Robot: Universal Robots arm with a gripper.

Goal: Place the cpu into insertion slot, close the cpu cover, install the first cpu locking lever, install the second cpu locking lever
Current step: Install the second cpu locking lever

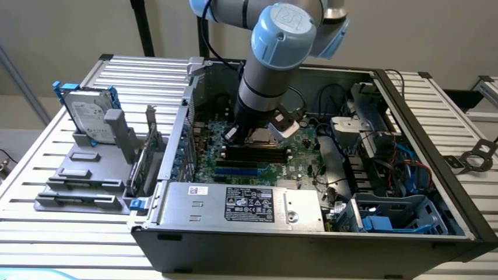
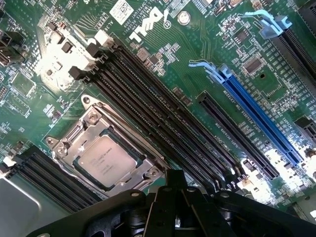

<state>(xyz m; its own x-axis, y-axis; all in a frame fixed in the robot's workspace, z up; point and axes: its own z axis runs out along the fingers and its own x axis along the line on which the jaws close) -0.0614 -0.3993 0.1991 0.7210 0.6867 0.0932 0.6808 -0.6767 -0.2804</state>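
One cpu (image 2: 104, 159) seated in its socket, cpu cover (image 2: 101, 129) down around it as a silver frame, just beside the black memory slots (image 2: 163, 128) with the blue slot (image 2: 256, 118) farther along. Claw (image 2: 180, 205) clenched, empty, hovering just off the socket's corner near the memory slots; in the exterior view, arm (image 1: 269, 76) upright over the motherboard (image 1: 257, 157) inside the open computer case (image 1: 435, 192) on the slatted worktop (image 1: 46, 233). Probably lever work now: best pressed with the closed tips squarely on the lever, slowly, clear of the slots, until hooked under its catch.
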